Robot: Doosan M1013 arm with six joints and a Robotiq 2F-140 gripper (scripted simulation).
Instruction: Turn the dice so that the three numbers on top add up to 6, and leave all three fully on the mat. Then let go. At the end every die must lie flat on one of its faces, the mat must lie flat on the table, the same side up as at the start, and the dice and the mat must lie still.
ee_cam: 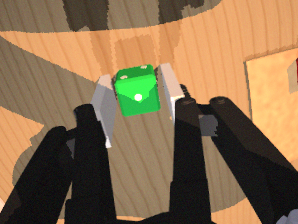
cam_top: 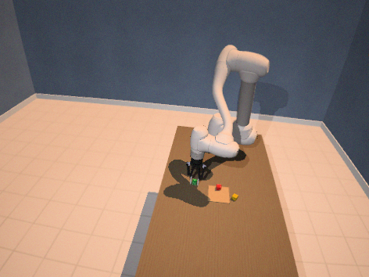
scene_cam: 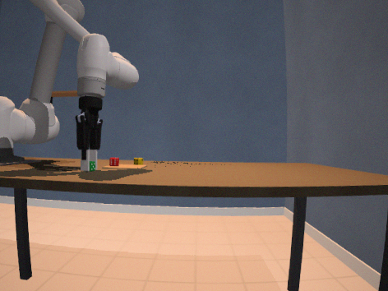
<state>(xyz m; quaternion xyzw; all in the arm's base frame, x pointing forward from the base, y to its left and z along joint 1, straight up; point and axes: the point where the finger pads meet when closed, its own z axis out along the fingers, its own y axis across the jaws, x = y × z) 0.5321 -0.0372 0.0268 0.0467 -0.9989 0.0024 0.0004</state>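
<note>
We count three dice — one green (cam_top: 194,181), one red (cam_top: 219,187), one yellow (cam_top: 234,197) — plus one mat (cam_top: 219,195) and one table (cam_top: 219,235).

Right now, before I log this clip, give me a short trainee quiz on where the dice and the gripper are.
1. Which die lies on the mat?
A. green die
B. red die
C. yellow die
2. True or false: the yellow die lies fully on the mat.
3. Fill in: the gripper is lowered with one finger on each side of the ____ die.

Key
1. B.
2. False. It sits on the table, just off the mat's right edge.
3. Green. The fingers flank it but do not clamp it.
</note>
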